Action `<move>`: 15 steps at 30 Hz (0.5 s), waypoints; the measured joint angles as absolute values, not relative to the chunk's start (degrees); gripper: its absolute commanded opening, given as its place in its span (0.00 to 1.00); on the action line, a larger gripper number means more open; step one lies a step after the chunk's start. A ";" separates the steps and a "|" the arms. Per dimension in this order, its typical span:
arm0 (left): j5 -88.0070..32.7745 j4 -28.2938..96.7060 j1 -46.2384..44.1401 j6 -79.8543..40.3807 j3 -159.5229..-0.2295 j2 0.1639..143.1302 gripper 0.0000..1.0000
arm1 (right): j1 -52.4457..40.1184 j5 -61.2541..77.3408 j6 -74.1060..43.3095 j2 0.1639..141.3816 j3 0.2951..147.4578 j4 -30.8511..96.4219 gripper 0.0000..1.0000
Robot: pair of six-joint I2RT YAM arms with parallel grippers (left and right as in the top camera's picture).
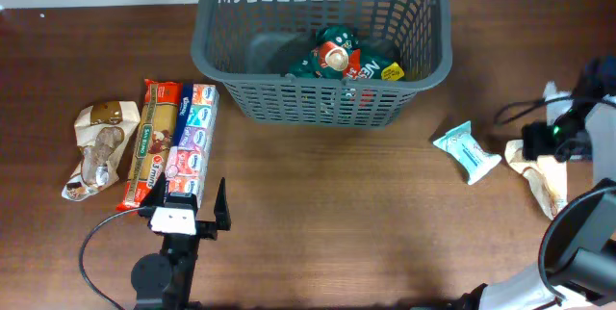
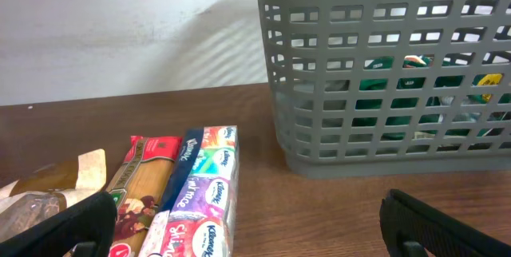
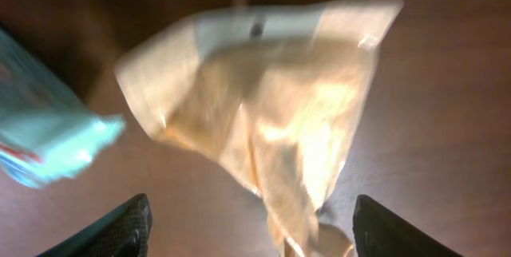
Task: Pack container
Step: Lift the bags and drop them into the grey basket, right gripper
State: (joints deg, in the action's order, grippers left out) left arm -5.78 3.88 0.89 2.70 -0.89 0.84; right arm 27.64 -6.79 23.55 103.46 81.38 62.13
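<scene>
Inside container (image 1: 289,103): green packets (image 1: 337,60) | left hand (image 2: 243,221) wide | right hand (image 3: 251,213) wide over beige packet (image 3: 271,105)

One container (image 1: 289,103), six packets
One pasta pack (image 1: 154,142), one tissue pack (image 1: 190,142), one blue pouch (image 1: 467,150), one green bag (image 1: 337,58), two tan bags (image 1: 99,148) (image 1: 547,190).

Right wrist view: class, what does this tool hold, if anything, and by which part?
Nothing. The right tool is open above the tan packet, not gripping it.

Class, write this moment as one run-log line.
left gripper: open, near tissues | right gripper: open, over tan bag | basket: holds green packet
</scene>
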 measured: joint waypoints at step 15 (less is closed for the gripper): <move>-5.78 3.88 0.89 2.70 -0.89 0.84 0.99 | 35.90 -11.57 25.28 103.46 69.63 52.03 0.75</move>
